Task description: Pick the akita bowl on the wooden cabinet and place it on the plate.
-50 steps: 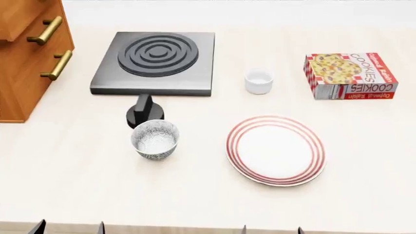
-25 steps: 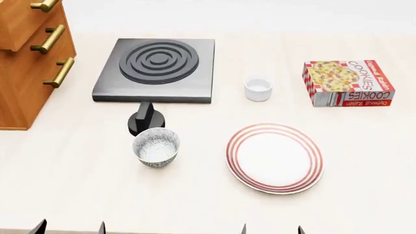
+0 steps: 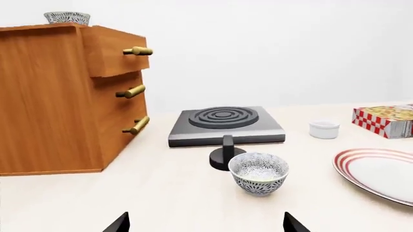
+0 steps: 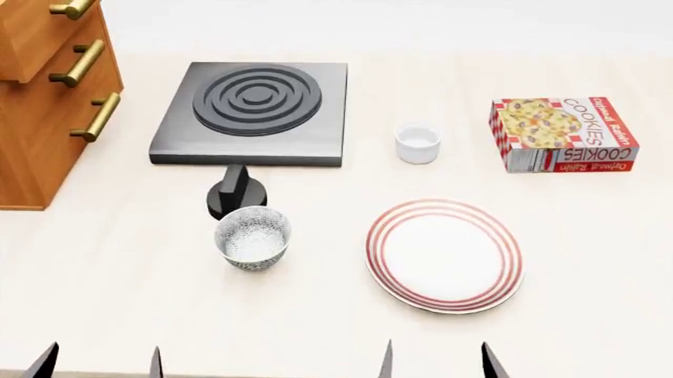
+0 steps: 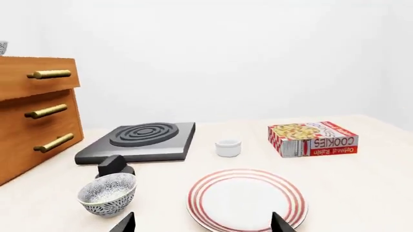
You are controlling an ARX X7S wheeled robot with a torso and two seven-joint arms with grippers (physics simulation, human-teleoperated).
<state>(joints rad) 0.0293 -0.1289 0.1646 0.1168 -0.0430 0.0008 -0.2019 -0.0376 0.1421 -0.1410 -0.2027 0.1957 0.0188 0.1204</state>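
The akita bowl [image 3: 66, 18] stands on top of the wooden cabinet [image 3: 58, 96], far from both grippers; the right wrist view shows only a sliver of it [image 5: 3, 47]. A second bowl of the same pattern [image 4: 252, 238] sits on the table, left of the plate [image 4: 445, 254]. The plate is white with red rings and has nothing on it. My left gripper [image 4: 100, 364] is open and empty at the table's near edge, short of the table bowl. The right gripper [image 4: 439, 364] is open too, just in front of the plate. In the head view only the cabinet's drawer front [image 4: 42, 102] shows.
A grey square stove burner [image 4: 252, 102] lies behind the table bowl, with a black knob [image 4: 236, 193] between them. A small plain white cup [image 4: 418, 143] and a red cookie box [image 4: 563, 134] stand behind the plate.
Earlier the head view shifted, so the table things now sit lower in the picture. Both grippers' fingertips have since come a little further into view. No object has moved.
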